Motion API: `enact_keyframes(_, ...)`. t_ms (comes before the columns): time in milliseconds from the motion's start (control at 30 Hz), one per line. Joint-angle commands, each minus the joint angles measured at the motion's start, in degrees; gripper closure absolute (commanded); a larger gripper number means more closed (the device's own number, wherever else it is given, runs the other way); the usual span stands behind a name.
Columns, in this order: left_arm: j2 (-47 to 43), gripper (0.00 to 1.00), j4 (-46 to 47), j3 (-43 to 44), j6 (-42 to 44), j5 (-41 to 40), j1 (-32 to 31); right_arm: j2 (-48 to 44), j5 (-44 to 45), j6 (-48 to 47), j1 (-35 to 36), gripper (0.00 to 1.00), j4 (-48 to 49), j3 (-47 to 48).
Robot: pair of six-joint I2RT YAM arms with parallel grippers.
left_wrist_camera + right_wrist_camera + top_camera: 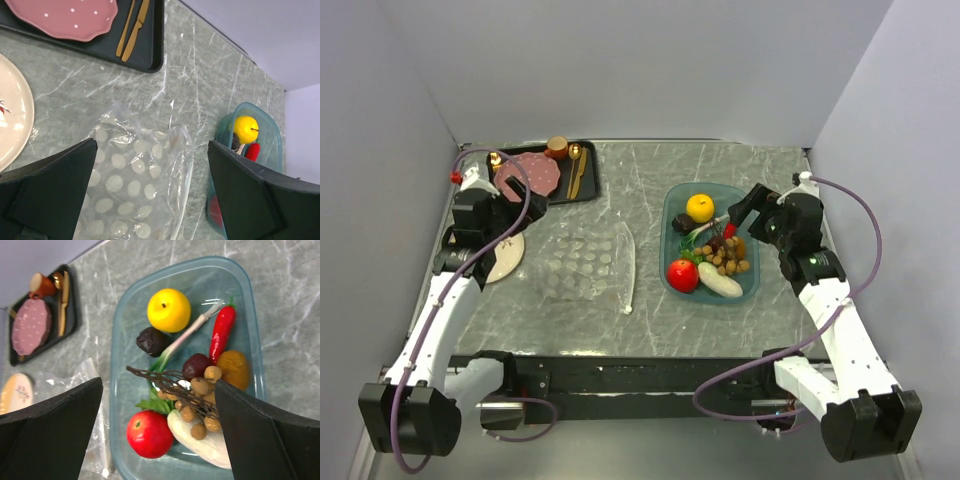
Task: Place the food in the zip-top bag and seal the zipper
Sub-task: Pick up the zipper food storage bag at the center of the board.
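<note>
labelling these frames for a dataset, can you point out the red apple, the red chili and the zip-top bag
red apple (149, 434), right wrist view, middle of its red skin
red chili (221, 333), right wrist view, midway along its body
zip-top bag (578, 265), top external view, dotted middle panel

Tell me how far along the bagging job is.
Done: nothing. The zip-top bag lies flat and looks empty; the food sits in the teal tray. In hand: nothing, left gripper and right gripper both open. Remaining: load the food, press the zipper shut.
</note>
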Motion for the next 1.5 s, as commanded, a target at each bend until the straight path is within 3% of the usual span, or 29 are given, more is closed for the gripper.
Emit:
enact_keyframes(0,2.0,0.01,-4.2,4.5,-1.6,1.0,0.7,0.6,1.7,-1.6,-0.3,0.00,-3.0,4.2)
enact_keyframes(33,2.8,0.01,-5.1,4.4,-3.0,0.4,1.2,0.0,0.8,-1.2,-0.4,0.00,-3.0,4.4)
enact_keyframes(167,4.9,0.01,-1.7,2.8,0.6,12.2,2.0,-1.4,-3.1,0.5,-0.4,0.00,-1.8,3.2)
enact_keyframes(233,5.5,0.01,-0.9,2.2,1.5,11.7,-0.2,-1.0,-4.7,0.4,-0.4,0.00,-2.3,3.0)
enact_keyframes(400,8.8,0.01,-2.9,5.6,3.9,-3.5,-13.1,1.5,-6.4,-1.1,-0.3,0.00,-4.9,4.0)
enact_keyframes(533,18.3,0.01,-8.1,11.1,5.8,-13.1,-25.7,3.5,-6.1,-1.7,-0.4,0.00,-6.7,4.3)
enact_keyframes(667,26.0,0.01,-10.4,15.2,6.7,-17.4,-31.5,4.2,-5.9,-1.0,-0.4,0.00,-5.6,3.0)
enact_keyframes(933,40.2,0.01,-16.1,25.6,5.8,-26.3,-37.5,4.6,-7.9,-0.1,-0.4,0.04,-5.1,3.5)
enact_keyframes(1267,43.6,0.03,-15.9,26.8,2.7,-27.1,-42.4,4.5,-6.1,-0.8,-0.4,0.03,-7.5,4.5)
enact_keyframes(1467,46.2,0.09,-15.8,26.1,-0.6,-26.9,-43.4,2.5,-5.1,0.4,-0.4,0.03,-7.3,3.5)
